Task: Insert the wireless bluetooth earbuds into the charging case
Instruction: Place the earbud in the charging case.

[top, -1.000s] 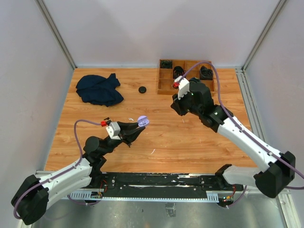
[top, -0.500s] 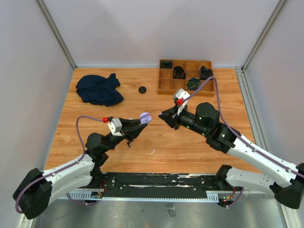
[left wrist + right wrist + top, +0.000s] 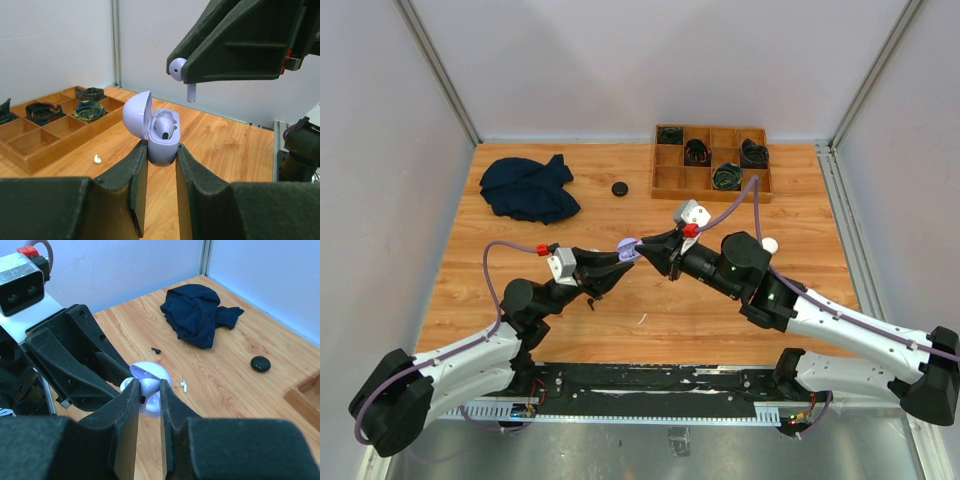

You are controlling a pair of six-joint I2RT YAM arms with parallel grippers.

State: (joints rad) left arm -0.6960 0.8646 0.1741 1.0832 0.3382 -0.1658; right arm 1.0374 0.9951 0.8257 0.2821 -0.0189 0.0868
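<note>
Purple earbud: pinched by its round head in the right gripper, whose fingers are pressed together on it. The stem hangs straight down just above the open charging case, not touching it. Judgement: very light, hard glossy plastic, slippery, and apt to twist or pop out of a pinch. Gripping the head looks right, since it leaves the stem free to enter its socket; alignment should matter more than force. Case: purple, rounded, lid hinged back and standing up. The left gripper has its fingers clamped on the lower body and holds the case clear of the table. Contents: a second earbud already seated; the socket beside it is mostly hidden, so I cannot tell if it is free. Near the case on the table lie a white earbud and, a little further off, a black earbud. Well beyond the case lie a black round case, shut, and a crumpled navy cloth. Far from the case stands a wooden tray: some compartments hold coiled cables, others are bare.
</note>
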